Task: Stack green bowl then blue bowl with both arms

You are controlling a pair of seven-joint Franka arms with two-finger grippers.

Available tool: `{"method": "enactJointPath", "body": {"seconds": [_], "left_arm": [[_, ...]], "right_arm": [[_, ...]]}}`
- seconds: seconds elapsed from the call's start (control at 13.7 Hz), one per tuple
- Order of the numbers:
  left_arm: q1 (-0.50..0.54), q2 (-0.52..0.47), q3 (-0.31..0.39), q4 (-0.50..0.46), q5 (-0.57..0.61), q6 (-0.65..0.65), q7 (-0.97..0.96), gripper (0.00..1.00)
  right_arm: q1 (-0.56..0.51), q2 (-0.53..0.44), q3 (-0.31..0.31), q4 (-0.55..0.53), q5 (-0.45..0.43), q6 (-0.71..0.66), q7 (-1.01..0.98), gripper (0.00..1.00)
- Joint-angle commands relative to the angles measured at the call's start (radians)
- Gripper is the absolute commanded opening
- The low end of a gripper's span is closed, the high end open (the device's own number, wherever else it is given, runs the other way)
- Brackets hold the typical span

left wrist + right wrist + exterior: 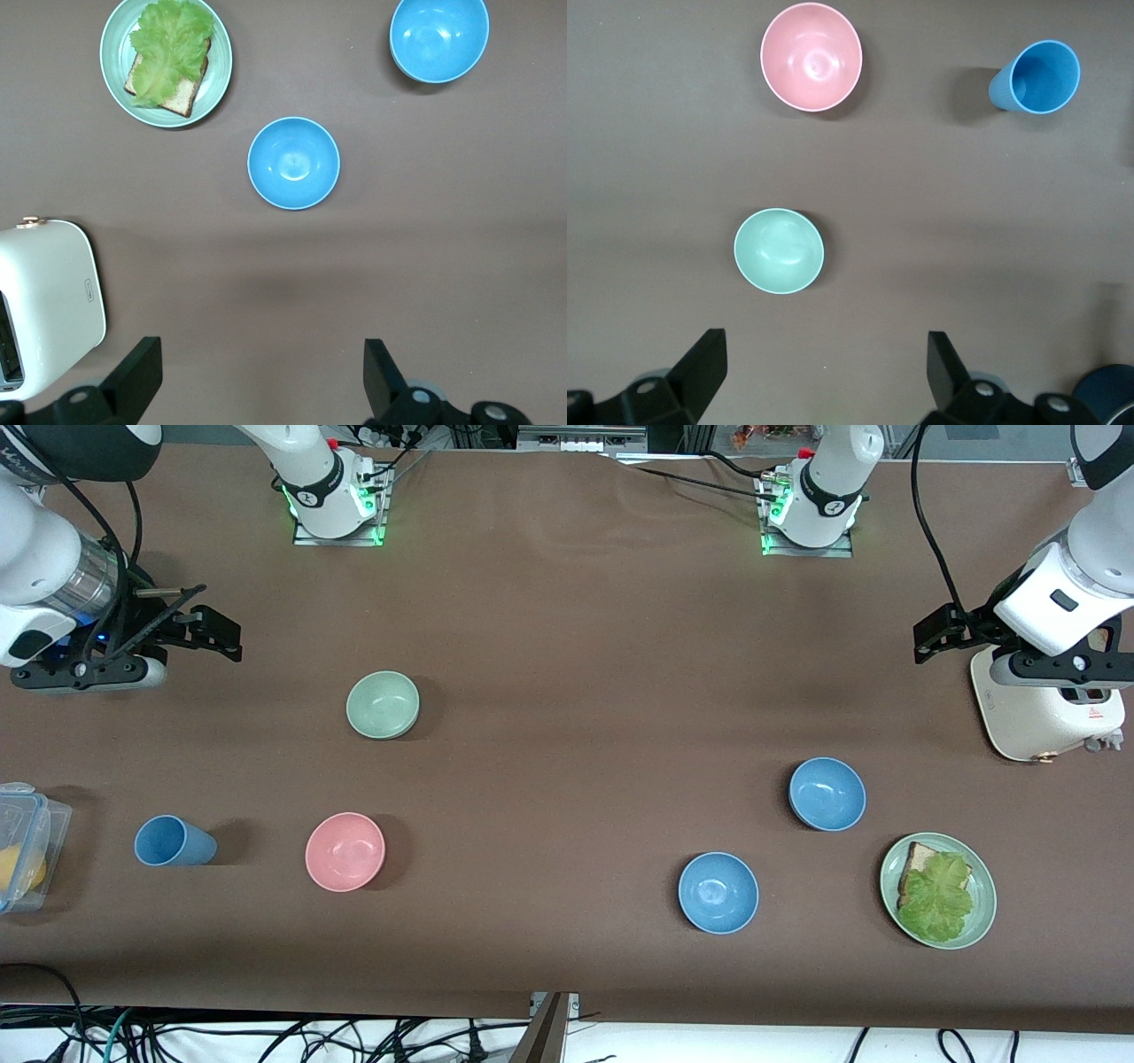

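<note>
The pale green bowl (383, 705) stands upright and empty on the brown table toward the right arm's end; it also shows in the right wrist view (779, 251). Two blue bowls alike in looks stand toward the left arm's end: one (827, 794) (293, 163) farther from the front camera, the other (718, 892) (439, 38) nearer to it. My right gripper (220, 634) (824, 367) is open and empty over bare table, apart from the green bowl. My left gripper (928, 638) (263, 372) is open and empty over bare table beside the toaster.
A pink bowl (345, 851) (811, 57) and a blue cup (174, 841) (1036, 78) stand nearer the front camera than the green bowl. A green plate (985, 886) (217, 88) holds bread and lettuce. A white toaster (1045, 708) (49, 301) and a clear container (22, 846) stand at the table's ends.
</note>
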Motion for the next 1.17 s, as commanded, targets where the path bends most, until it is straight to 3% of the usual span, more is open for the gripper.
{"method": "enactJointPath", "body": {"seconds": [0.0, 0.44, 1.09], "left_arm": [[0.003, 0.013, -0.003, 0.031, -0.004, -0.022, 0.002, 1.00], [0.004, 0.013, -0.003, 0.031, -0.004, -0.022, 0.004, 1.00], [0.005, 0.013, -0.001, 0.031, -0.004, -0.022, 0.004, 1.00]], "right_arm": [[-0.001, -0.010, 0.007, 0.010, -0.013, -0.008, -0.003, 1.00], [-0.010, 0.002, 0.001, 0.010, 0.034, 0.003, -0.002, 1.00], [-0.010, 0.002, -0.005, 0.008, 0.039, 0.006, -0.002, 1.00]]}}
